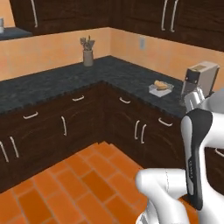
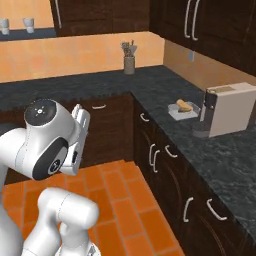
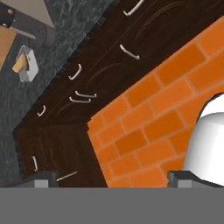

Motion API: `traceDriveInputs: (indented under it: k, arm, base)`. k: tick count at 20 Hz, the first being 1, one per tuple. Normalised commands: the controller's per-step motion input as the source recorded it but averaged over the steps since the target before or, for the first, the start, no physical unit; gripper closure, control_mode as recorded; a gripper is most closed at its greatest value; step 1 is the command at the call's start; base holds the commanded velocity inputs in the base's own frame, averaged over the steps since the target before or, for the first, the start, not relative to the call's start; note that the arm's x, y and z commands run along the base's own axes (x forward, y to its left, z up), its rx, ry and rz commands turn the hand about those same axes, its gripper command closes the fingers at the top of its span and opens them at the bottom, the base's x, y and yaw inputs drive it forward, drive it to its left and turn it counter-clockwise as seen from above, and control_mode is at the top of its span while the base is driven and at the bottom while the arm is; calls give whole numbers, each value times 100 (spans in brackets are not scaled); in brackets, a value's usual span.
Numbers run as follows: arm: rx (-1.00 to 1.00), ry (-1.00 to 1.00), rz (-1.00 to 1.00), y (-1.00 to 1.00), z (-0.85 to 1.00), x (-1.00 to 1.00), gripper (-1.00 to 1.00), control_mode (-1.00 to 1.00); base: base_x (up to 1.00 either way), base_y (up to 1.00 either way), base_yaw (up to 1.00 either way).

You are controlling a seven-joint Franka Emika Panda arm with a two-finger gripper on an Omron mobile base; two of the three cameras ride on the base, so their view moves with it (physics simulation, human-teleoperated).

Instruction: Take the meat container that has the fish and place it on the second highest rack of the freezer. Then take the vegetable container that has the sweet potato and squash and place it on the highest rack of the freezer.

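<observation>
My gripper (image 3: 111, 179) hangs over the floor with jaws wide apart, holding nothing. No freezer or fish in sight; the vegetable container (image 2: 183, 108) sits on the counter (image 2: 225, 155) at two o'clock (beside the coffee machine (image 2: 227, 115)). I judge I'm searching: next, drive toward the fish.

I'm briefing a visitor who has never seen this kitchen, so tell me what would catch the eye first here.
The white arm looms in the foreground over the orange brick floor. Beyond it, an L-shaped black stone counter tops dark wood cabinets, carrying a small tray with an orange-tan vegetable beside a beige appliance. A utensil holder stands near the counter's corner. The claw hangs open over the floor.
</observation>
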Motion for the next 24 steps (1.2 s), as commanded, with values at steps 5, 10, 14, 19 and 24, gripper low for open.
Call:
traceDriveInputs:
  k: [5,10,14,19,24]
  arm:
    - [0,0,0,0,0,0,-100,100]
    - [0,0,0,0,0,0,-100,100]
    - [0,0,0,0,0,0,-100,100]
    - [0,0,0,0,0,0,-100,100]
    - [0,0,0,0,0,0,-100,100]
  base:
    - [100,69,-42]
    - [100,81,-47]
    - [94,80,-62]
    - [73,69,-73]
    - [60,50,-73]
